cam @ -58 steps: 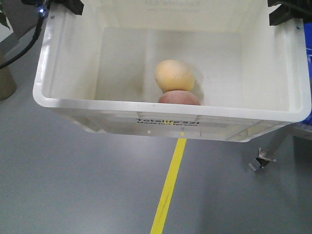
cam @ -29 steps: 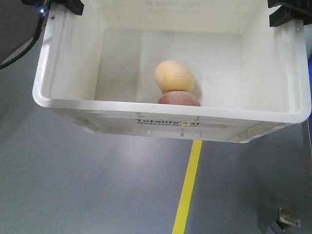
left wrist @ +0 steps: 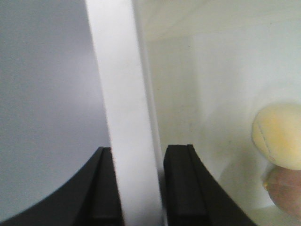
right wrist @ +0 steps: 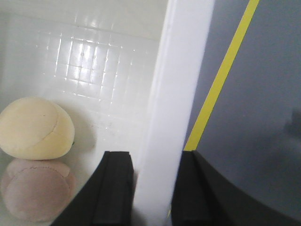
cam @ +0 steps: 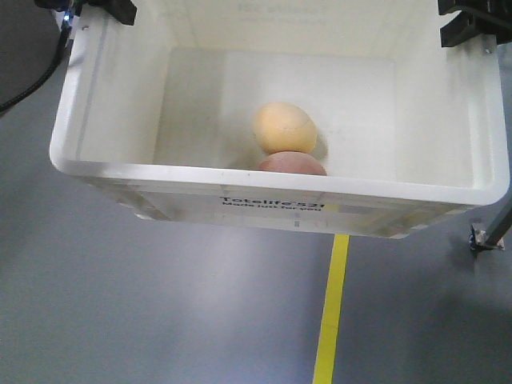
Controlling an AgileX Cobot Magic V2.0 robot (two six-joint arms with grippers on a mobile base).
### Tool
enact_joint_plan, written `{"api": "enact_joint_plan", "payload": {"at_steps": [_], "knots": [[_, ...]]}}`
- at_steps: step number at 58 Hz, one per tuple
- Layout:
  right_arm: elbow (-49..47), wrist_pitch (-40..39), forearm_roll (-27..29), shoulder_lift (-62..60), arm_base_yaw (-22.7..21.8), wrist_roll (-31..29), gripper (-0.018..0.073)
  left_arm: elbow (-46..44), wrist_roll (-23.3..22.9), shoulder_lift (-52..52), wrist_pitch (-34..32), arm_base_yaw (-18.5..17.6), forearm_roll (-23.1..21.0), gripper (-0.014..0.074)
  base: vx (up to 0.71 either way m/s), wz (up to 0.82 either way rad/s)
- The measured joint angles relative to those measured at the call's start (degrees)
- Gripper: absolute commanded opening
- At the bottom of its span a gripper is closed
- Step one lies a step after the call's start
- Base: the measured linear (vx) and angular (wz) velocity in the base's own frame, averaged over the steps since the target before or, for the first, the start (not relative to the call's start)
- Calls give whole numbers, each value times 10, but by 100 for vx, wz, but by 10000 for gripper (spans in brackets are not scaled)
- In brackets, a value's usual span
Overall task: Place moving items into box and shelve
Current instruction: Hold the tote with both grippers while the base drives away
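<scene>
The white box point(cam: 104, 96) carries black print "Totelife 521" on its front wall; the smaller line under it I cannot read. The left fingers point(left wrist: 181, 188) clench its left rim, and the right fingers point(right wrist: 115, 188) clench its right rim. Inside, the pale yellow fruit point(cam: 284, 128) touches the reddish-pink fruit point(cam: 292, 164), just beside the front wall. Below is open grey floor point(cam: 120, 304) with a yellow line point(cam: 332, 312).

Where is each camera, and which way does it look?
Front: up high, looking down into the box and floor; left fingers and right fingers at top corners.
Left wrist: on the left arm, facing along the box's left wall, fingers pinching it.
Right wrist: same, right wall.
All share the yellow fruit and pink fruit.
</scene>
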Motion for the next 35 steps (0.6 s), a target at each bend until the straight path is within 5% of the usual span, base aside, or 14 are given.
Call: {"api": "enact_joint_plan", "payload": {"at_steps": [35], "knots": [[0,1,1,0,0,0,-5,0,0,0,0,0,0,2,75,-24]]}}
